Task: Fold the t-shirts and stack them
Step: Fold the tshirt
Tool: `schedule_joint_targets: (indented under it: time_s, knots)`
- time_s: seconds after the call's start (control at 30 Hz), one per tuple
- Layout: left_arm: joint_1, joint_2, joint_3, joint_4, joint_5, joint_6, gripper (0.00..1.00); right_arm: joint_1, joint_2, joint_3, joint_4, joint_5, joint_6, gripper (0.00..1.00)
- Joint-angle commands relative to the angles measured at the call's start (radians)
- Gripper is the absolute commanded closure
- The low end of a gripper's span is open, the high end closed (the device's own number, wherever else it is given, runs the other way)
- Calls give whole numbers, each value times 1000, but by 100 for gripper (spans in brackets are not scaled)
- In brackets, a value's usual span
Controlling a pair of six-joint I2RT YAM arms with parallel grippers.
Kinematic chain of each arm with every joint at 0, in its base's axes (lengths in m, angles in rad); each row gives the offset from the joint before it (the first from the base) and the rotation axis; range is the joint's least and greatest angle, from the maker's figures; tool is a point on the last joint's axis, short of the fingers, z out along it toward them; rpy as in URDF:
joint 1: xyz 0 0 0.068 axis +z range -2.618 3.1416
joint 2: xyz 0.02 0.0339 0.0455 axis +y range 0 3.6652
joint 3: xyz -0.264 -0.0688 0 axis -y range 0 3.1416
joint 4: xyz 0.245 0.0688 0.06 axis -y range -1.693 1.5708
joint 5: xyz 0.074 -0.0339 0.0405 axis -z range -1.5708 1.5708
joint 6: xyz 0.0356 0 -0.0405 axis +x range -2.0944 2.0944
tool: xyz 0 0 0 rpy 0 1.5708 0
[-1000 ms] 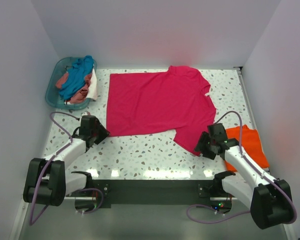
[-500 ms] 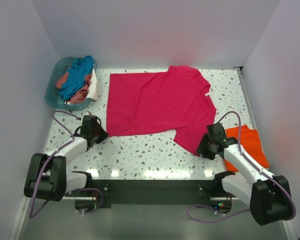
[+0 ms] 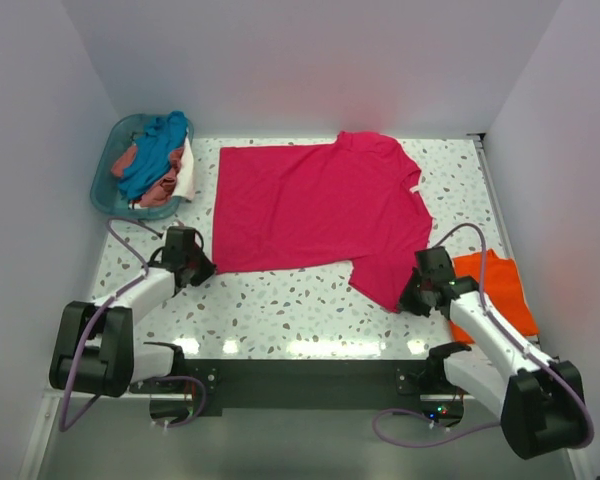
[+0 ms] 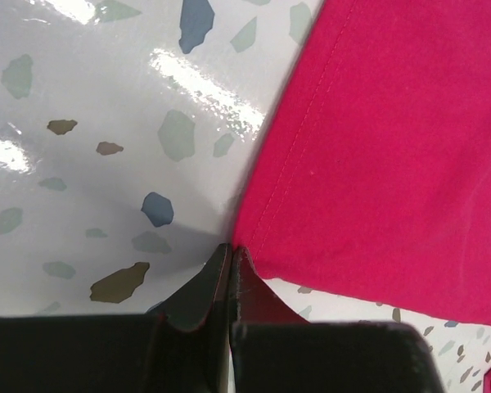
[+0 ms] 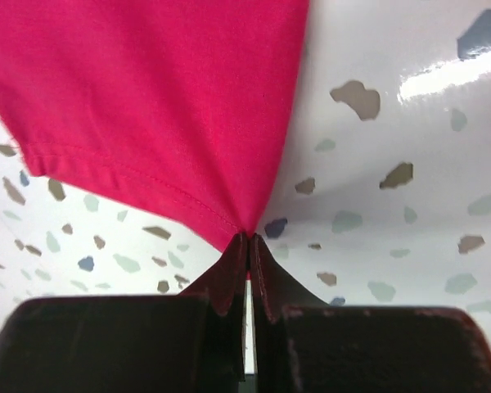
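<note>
A large magenta-pink t-shirt lies spread flat on the speckled table, its neck with a white label toward the right. My left gripper is shut right at the shirt's near-left hem corner, the tips meeting on the fabric edge. My right gripper is shut on the tip of the near sleeve, whose cloth bunches into the jaws. An orange t-shirt lies folded at the right, partly under the right arm. Teal, salmon and white t-shirts sit heaped in the basin.
A translucent teal basin stands at the back left corner. White walls close in the table on the left, back and right. Both arms' bases and cables sit along the near edge.
Both grippers have gone from open to shut on the magenta shirt's near edge, the left at the hem corner and the right at the sleeve tip. The left arm shifted slightly forward.
</note>
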Motion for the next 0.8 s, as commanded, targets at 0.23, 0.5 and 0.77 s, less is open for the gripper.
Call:
schedule_joint_targets:
  time_s: [0.23, 0.5, 0.77]
  knots:
    - [31, -120, 66, -193, -59, 65, 100, 5, -322, 73, -377, -71, -11, 100]
    - [84, -178, 93, -245, -31, 110, 100, 5, -406, 160, -463, -60, 3, 100]
    - [84, 9, 233, -130, 66, 99, 100, 3, -36, 379, -213, -5, -78, 100]
